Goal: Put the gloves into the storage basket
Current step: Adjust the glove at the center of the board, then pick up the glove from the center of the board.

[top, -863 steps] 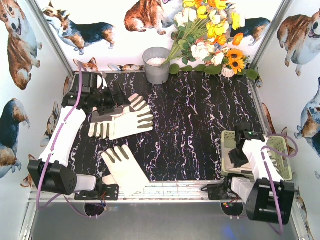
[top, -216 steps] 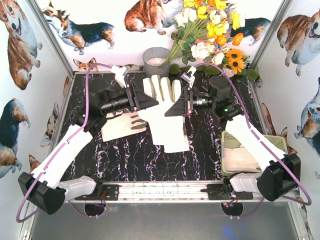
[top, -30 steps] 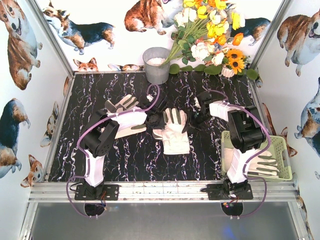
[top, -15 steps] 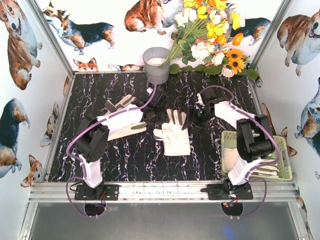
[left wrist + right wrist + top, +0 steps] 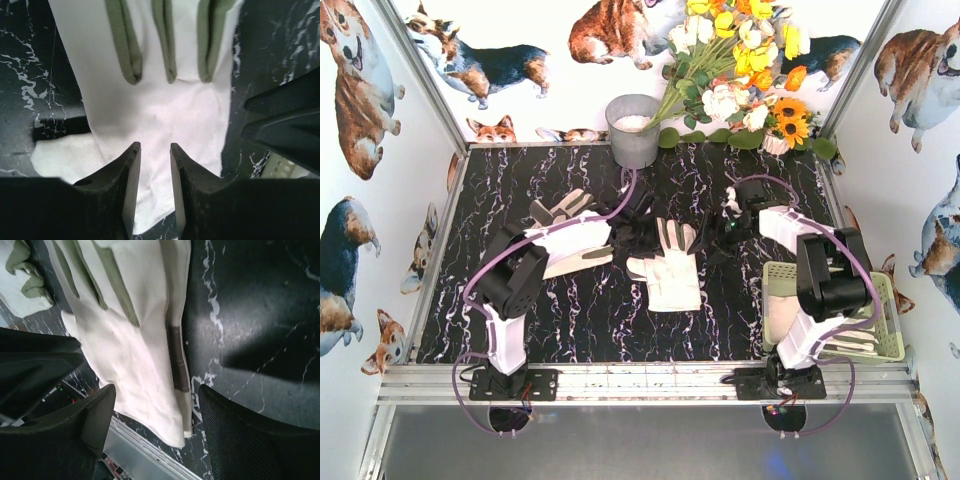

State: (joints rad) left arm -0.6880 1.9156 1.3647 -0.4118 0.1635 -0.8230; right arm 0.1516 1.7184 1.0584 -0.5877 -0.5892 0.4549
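One cream-white glove [image 5: 670,268] with grey-olive fingers lies flat in the middle of the black marble table, fingers pointing away. My left gripper [image 5: 638,237] hovers at its left edge, and its jaws [image 5: 155,147] stand a narrow gap apart over the glove's palm [image 5: 165,110], holding nothing. Just right of the glove, my right gripper [image 5: 717,240] is wide open [image 5: 155,395] level with the fingers. Another glove [image 5: 565,240] lies to the left, partly under my left arm. The pale yellow-green storage basket [image 5: 887,292] at the right holds gloves [image 5: 848,335].
A grey metal bucket [image 5: 633,130] stands at the back centre beside a bunch of flowers [image 5: 740,70]. Printed walls close in both sides. A metal rail [image 5: 640,382] runs along the near edge.
Both grippers have opened and let go of the middle glove, which now lies flat. My right gripper has drawn back a little to the right.
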